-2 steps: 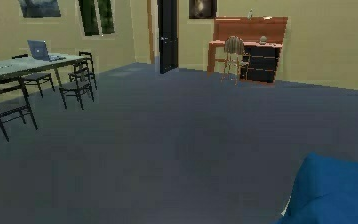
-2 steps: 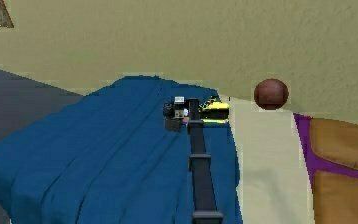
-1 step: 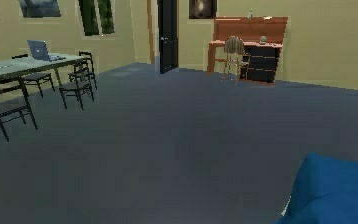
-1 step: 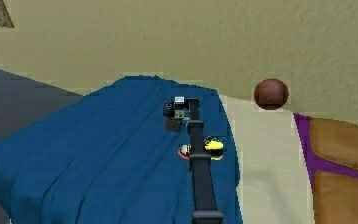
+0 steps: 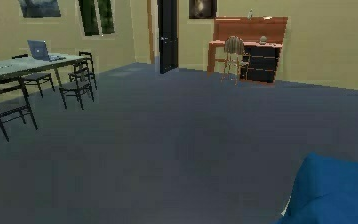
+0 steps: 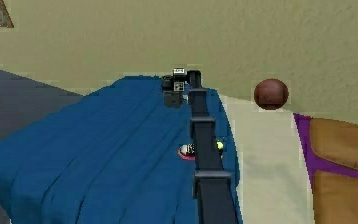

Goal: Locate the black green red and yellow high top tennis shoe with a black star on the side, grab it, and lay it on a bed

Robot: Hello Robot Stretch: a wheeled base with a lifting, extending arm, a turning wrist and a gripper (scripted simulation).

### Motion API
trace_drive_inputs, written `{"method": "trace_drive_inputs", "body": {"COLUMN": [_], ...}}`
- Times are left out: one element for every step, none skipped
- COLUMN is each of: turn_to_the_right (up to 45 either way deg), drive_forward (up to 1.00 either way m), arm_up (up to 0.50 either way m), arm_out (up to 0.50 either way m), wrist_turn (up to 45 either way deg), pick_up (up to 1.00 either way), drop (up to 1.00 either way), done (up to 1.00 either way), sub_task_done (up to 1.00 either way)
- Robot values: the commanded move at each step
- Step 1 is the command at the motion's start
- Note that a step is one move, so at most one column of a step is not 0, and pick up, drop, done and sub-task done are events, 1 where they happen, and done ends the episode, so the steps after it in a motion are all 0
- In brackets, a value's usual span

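Simulated house, bedside: we see the robot's arm (image 6: 200,130) reaching across a bed whose blue cover (image 6: 97,150) meets a cream sheet (image 6: 262,150). A small red, yellow and black object (image 6: 190,150), its colours fitting the sought shoe, lies on the cover near that seam, partly hidden behind the arm in the arm side view. The gripper (image 6: 173,88) stands at the cover's far edge. We cannot tell how its jaws are set, nor whether it holds anything. A brown ball (image 6: 271,94) shows near the sheet's far edge, and purple and brown bedding (image 6: 337,165) lies at the bed's right end in that view. Ahead, we see a blue corner of the bed, a dark floor (image 5: 177,140), a dining table (image 5: 12,68) with a laptop (image 5: 37,50) near its far edge, black chairs (image 5: 77,85), a dark doorway (image 5: 167,35) and a red-brown desk (image 5: 249,40) with a pale chair (image 5: 232,55) before it.
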Motion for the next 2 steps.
{"method": "trace_drive_inputs", "body": {"turn_to_the_right": [0.0,0.0], "drive_forward": [0.0,0.0], "arm_up": [0.0,0.0], "arm_out": [-0.08,0.0], "wrist_turn": [0.0,0.0], "pick_up": [0.0,0.0], "drop": [0.0,0.0], "done": [0.0,1.0], "sub_task_done": [0.0,0.0]}}
